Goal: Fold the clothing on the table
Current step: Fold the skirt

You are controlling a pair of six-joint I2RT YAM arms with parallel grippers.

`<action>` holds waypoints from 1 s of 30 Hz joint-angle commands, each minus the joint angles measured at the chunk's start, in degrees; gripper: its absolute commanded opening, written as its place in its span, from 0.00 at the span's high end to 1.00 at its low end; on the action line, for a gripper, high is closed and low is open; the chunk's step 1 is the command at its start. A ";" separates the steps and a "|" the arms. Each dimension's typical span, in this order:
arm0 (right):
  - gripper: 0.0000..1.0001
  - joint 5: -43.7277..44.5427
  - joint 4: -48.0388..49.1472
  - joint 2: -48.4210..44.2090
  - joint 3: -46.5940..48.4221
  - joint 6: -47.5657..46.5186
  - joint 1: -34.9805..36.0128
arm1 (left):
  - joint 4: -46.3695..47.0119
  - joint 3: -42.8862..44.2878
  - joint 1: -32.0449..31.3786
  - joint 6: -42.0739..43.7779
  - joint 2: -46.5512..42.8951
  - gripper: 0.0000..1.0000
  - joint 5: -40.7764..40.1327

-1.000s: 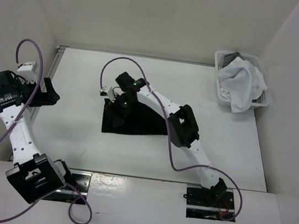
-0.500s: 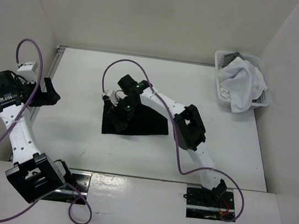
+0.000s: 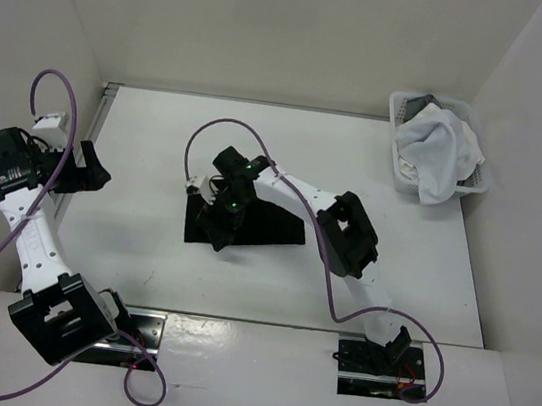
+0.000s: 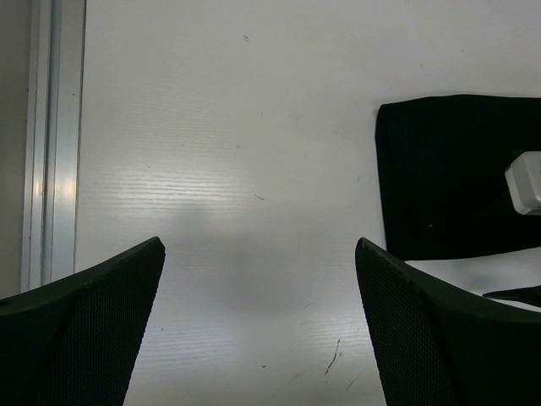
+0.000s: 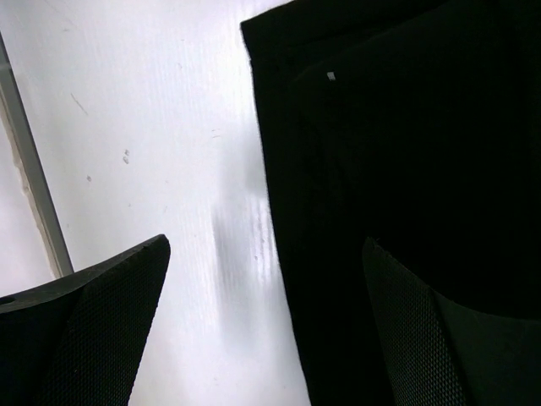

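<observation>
Clothing (image 3: 267, 229) lies flat near desk (image 3: 413, 273) centre, front edge directly under right end effector (image 3: 217, 230), fingers spread wide, one over fabric, one over bare desk. Left end effector (image 3: 92, 171) also spread, well apart at desk's left side. Fabric contact unclear; right arm (image 3: 298, 191) hides the clothing's upper-left part.

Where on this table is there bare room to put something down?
Bare table lies between the left pincer and the clothing, along the far edge behind the clothing, and between the clothing and the basket. It is crowded over the clothing, where the right pincer hangs, and in the basket's corner.
</observation>
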 commanded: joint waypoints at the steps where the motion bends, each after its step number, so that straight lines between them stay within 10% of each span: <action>1: 0.01 -0.31 3.02 -2.57 -1.47 0.57 1.57 | 0.37 -0.23 0.38 1.63 -0.07 0.01 2.10; 30: 0.01 6.10 4.33 -10.66 -2.35 0.57 1.57 | -0.16 0.29 0.38 2.16 1.51 0.01 2.63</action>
